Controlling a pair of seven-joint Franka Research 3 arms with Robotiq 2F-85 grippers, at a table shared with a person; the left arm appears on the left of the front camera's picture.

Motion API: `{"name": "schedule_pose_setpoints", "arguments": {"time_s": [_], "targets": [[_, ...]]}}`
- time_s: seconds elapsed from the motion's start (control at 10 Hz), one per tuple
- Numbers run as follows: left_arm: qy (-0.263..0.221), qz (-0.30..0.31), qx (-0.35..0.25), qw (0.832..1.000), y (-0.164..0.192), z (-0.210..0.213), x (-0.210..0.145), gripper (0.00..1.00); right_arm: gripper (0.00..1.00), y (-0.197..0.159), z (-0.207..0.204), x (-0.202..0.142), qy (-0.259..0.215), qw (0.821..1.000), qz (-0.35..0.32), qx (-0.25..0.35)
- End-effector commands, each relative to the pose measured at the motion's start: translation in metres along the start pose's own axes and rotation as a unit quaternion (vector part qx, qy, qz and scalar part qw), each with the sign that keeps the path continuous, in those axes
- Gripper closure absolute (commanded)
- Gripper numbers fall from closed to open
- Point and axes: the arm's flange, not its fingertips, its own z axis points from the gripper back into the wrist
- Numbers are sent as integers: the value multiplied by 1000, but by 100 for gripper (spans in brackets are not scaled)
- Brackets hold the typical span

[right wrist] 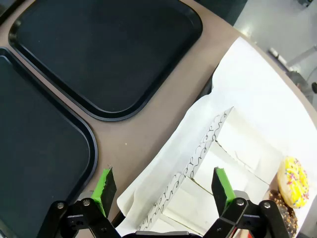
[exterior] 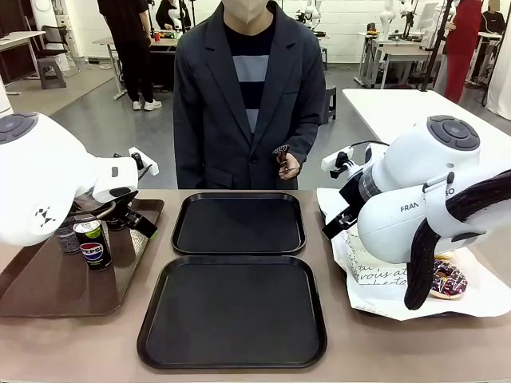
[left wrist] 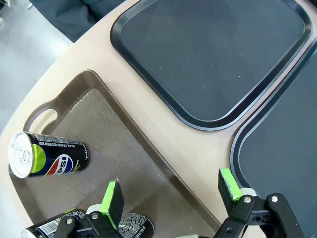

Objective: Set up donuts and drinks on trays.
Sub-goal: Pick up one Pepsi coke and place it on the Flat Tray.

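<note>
Two black trays lie empty mid-table, the far tray [exterior: 238, 223] [left wrist: 213, 54] [right wrist: 106, 49] and the near tray [exterior: 233, 311] [left wrist: 282, 163] [right wrist: 34, 139]. A Pepsi can [exterior: 94, 243] [left wrist: 47, 158] and a grey patterned can [exterior: 68, 237] [left wrist: 136, 225] stand on the brown tray [exterior: 48, 279] [left wrist: 99, 114], with another Pepsi can [left wrist: 47, 229] beside them. My left gripper [exterior: 136, 219] [left wrist: 171, 191] hangs open over that tray's right rim. A yellow sprinkled donut [right wrist: 293, 181] and a chocolate donut [exterior: 447, 279] [right wrist: 277, 203] lie on white paper [exterior: 383, 279] [right wrist: 237, 99]. Above the script-printed sleeves [right wrist: 198, 163], my right gripper [exterior: 337, 222] [right wrist: 163, 184] is open.
A person in a dark jacket stands at the far edge, one hand [exterior: 287, 165] held at the waist. My right arm's bulk [exterior: 415, 207] covers much of the paper and donuts in the front view. Bare tabletop [exterior: 335, 255] separates the trays from the paper.
</note>
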Motion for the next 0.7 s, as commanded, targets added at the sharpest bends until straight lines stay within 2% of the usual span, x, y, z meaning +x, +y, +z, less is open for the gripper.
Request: {"name": "schedule_pose_setpoints", "arguments": {"time_s": [0.0, 0.1, 0.3, 0.5, 0.6], "targets": [[0, 0, 0, 1000, 0, 0, 0, 0, 0, 0, 0, 0, 0, 1000, 0, 0], [0, 0, 0, 1000, 0, 0, 0, 0, 0, 0, 0, 0, 0, 1000, 0, 0], [21, -36, 10, 999, -24, 45, -26, 0, 0, 20, 36, -28, 6, 1000, 2, -8], [55, -74, -4, 996, -53, 84, -78, 0, 0, 48, 75, -85, 27, 1000, 9, 10], [76, -75, -2, 994, -63, 95, -97, 0, 0, 58, 85, -113, 32, 999, 13, 23]]}}
